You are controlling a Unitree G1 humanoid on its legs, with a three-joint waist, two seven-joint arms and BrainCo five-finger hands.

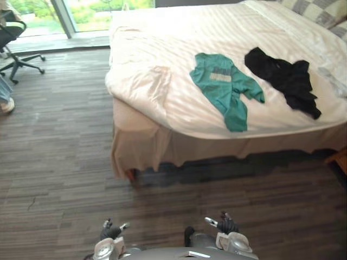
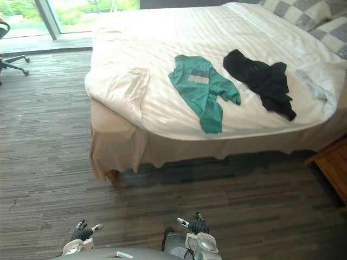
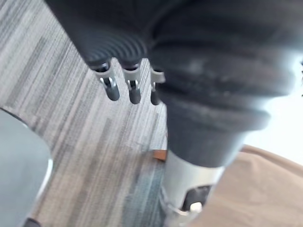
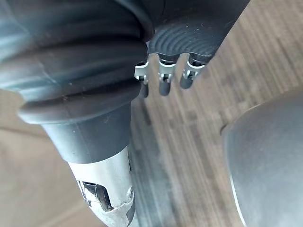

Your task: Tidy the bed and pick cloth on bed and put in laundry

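- The left hand [image 1: 110, 234] sits at the bottom edge, left of centre. Its fingers [image 3: 111, 88] are straight and slack over the floor, and it is empty.
- The right hand [image 1: 228, 226] sits at the bottom edge, right of centre. It is likewise released and empty, with its fingers [image 4: 164, 86] pointing at the floor.
- The floor [image 1: 59, 157] is dark wood-look planks across the lower half and the left side.
- The bed [image 1: 157, 59] fills the upper right under a cream striped cover, rumpled at its near left corner. A tan skirt [image 1: 143, 146] hangs below it.
- A green shirt [image 1: 225, 86] lies spread at the frame's upper middle. A black garment [image 1: 282, 78] lies crumpled just right of it, not touching. Both are well apart from the hands.
- Checked pillows [image 1: 317, 11] lie in the upper right corner.
- A window [image 1: 97, 13] and an office chair [image 1: 13, 43] are at the upper left.
- A wooden bedside unit [image 2: 333, 168] stands at the right edge.
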